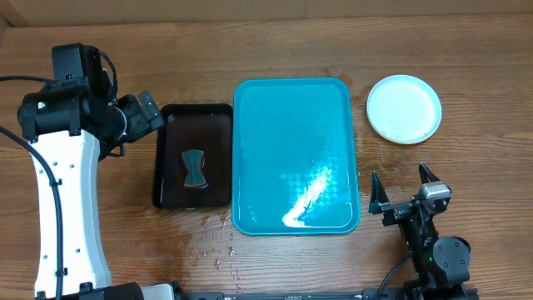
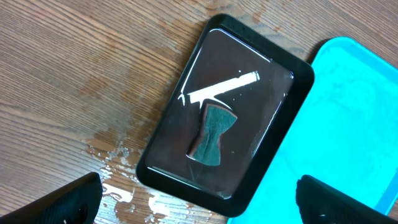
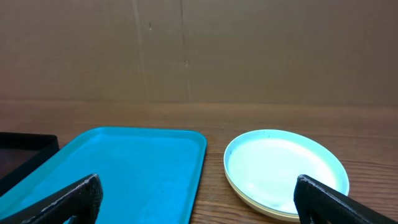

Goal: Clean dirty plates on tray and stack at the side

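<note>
Plates (image 1: 404, 108), seemingly clean, stacked just beyond right gripper (image 1: 400, 179), jaws wide apart

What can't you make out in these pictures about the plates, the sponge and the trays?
- plates: overhead, the top plate hides any beneath. The right wrist view shows a yellowish rim under it, but the count stays unclear.
- sponge: its underside is hidden where it lies in the black tray.
- teal tray: overhead, glare masks part of its floor, so fine residue there cannot be judged.
</note>
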Controlling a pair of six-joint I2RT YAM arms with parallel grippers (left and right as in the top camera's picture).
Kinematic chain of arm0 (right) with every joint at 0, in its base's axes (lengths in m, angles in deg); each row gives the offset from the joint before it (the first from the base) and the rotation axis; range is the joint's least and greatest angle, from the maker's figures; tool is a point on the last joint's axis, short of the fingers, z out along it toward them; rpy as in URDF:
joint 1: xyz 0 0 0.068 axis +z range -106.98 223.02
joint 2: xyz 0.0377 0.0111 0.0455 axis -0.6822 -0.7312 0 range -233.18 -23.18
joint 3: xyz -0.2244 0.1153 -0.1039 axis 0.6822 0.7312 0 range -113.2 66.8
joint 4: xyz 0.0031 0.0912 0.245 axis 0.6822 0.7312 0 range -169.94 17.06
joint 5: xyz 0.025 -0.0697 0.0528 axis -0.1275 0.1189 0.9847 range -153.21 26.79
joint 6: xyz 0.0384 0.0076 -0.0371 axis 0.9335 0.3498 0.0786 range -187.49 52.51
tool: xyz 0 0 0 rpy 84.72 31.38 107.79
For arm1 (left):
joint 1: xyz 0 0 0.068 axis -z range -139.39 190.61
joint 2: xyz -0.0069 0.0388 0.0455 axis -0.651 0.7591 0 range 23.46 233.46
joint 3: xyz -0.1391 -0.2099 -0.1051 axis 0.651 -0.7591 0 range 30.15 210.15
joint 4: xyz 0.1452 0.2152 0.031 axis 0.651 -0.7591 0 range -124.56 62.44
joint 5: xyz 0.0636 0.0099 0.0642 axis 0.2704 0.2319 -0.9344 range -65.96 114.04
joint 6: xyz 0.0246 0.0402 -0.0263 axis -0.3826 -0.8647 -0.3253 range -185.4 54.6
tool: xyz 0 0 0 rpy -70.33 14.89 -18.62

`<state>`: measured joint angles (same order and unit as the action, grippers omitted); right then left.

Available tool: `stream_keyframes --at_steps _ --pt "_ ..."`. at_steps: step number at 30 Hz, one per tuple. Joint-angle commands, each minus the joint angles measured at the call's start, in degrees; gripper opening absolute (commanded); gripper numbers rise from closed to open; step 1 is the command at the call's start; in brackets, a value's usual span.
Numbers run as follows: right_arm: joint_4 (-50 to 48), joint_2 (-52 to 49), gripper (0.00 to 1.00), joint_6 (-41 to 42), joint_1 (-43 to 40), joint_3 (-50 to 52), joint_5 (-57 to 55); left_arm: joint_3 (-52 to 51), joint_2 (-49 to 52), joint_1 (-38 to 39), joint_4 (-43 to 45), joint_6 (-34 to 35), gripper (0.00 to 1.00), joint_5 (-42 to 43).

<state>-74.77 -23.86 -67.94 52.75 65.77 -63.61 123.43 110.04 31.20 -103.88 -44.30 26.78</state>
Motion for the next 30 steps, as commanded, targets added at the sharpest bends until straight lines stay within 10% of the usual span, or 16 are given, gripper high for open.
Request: stream_keyframes --at_steps 1,17,30 --pt "-0.35 0.5 1.0 -0.44 -0.28 0.57 0.04 0.96 0.31 0.07 0.07 0.33 1.0 -0.39" --pt "-0.35 0.5 1.0 -0.44 -0.28 0.57 0.04 0.94 0.31 0.09 0.07 0.31 1.0 -0.52" --pt "-0.35 0.5 1.0 -0.44 -0.28 0.57 0.04 0.94 -22.38 0.24 7.61 0.33 1.0 -2.67"
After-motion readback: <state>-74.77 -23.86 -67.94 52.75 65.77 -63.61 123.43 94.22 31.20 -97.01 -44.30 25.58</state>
